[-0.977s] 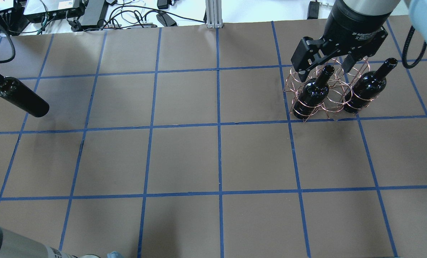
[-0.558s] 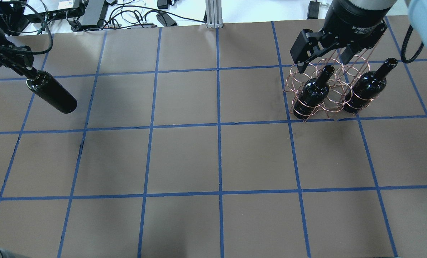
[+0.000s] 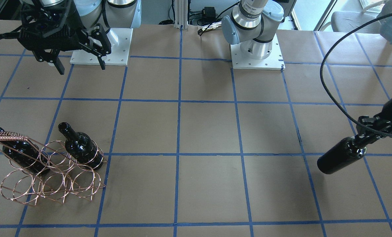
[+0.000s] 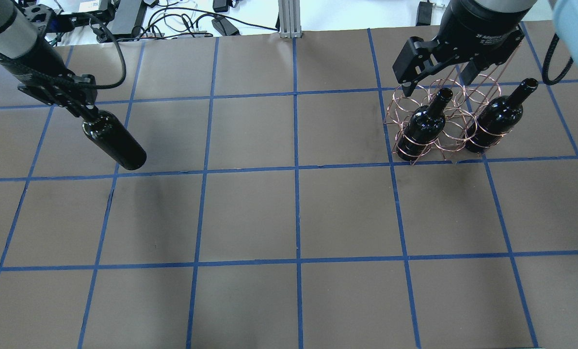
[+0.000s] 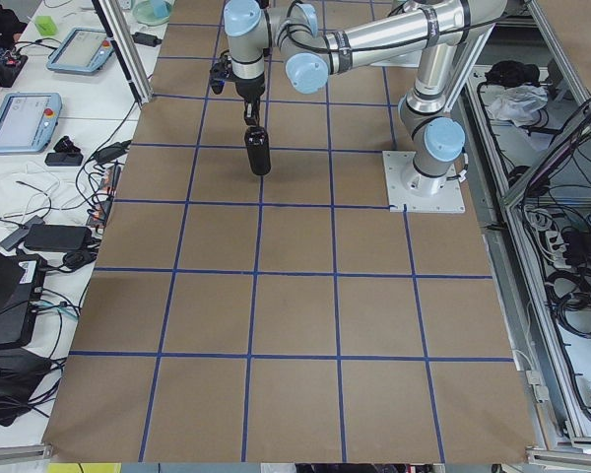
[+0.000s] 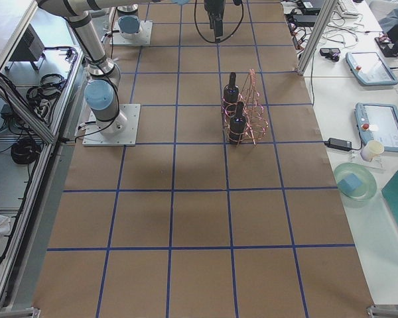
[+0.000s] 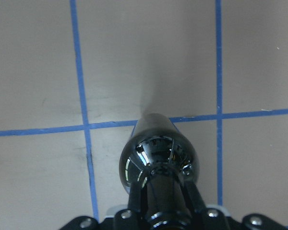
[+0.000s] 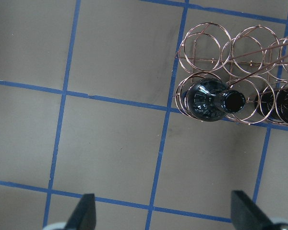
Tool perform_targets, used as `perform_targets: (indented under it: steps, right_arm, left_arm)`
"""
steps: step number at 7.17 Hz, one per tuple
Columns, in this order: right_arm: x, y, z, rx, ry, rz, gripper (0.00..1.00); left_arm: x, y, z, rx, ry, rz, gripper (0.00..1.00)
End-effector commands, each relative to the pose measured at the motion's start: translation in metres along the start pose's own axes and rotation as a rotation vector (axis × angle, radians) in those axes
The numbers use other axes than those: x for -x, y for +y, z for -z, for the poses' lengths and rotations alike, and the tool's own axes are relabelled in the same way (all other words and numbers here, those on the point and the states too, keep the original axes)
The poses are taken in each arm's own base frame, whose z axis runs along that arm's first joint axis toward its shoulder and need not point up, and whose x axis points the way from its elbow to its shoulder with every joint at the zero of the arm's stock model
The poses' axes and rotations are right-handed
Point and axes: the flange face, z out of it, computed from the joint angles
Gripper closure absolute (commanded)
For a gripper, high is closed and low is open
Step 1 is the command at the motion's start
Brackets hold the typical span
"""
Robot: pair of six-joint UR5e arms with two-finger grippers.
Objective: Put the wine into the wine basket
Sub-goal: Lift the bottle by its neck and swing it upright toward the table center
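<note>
Two bottles (image 4: 425, 127) stand in the wine basket (image 3: 51, 179); well apart from it, the left gripper's (image 4: 86, 115) jaws pinch the third wine's (image 4: 117, 148) neck, unplaced; the right gripper's (image 4: 437, 86) jaws are spread near the basket.

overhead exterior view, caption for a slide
Left gripper holds a wine bottle by its neck; two more bottles stand in the wire basket.

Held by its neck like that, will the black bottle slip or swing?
Probably slippery: the glossy black glass wine bottle shines with reflections. Likely to swing: the left hand grips only its narrow neck, the wide body hanging free. Glass, so probably fragile.
</note>
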Motion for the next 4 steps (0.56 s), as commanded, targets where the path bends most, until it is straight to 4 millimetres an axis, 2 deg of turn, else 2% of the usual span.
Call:
perform_targets:
  steps: [1,3,4]
  right_arm:
    - [0.000,0.000,-0.002,0.009,-0.001,0.005,0.00]
    - [-0.002,0.001,-0.004,0.015,0.007,0.001,0.00]
    - [0.000,0.002,-0.005,0.029,-0.005,-0.009,0.00]
  left_arm:
    - [-0.058,0.036,-0.003,0.018,0.006,-0.061,1.00]
    - [-0.105,0.066,-0.016,0.049,0.004,-0.079,1.00]
    - [-0.122,0.080,-0.021,0.058,0.009,-0.108,1.00]
